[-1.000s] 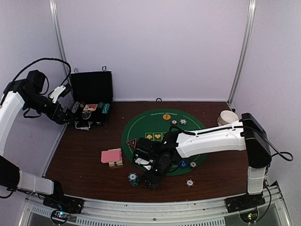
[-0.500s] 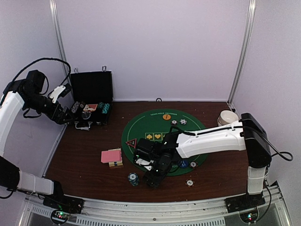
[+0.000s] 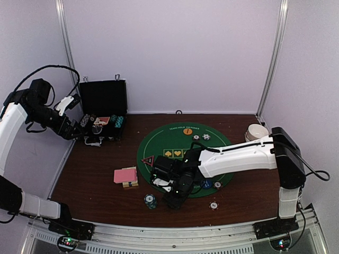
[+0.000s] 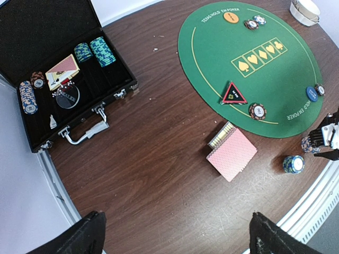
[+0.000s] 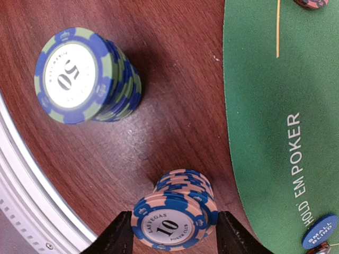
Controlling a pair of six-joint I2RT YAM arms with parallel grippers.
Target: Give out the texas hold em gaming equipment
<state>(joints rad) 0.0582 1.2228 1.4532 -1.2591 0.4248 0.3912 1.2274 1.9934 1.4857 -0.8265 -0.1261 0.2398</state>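
1. The right jaws stand about half open, one on each side of the pink-blue chip stack (image 5: 175,211). Both inner faces look to touch its edge, so I judge it a side grip, taken high, at the top chips of the pile.
2. This stack stands on the bare counter (image 5: 175,121), just beside the edge of the green mat (image 5: 275,132) and near the blue disc (image 5: 320,231).
3. A green-blue chip stack (image 5: 85,74) stands apart from it, closer to the counter's near rim; probably each pile is meant for one seat.
4. The pink-backed cards (image 4: 231,154) lie just off the mat, and the triangle marker (image 4: 233,94) lies on it.
5. The left jaws are fully open and hold nothing, high above the counter. The black case (image 4: 53,53) is open and holds more chips.
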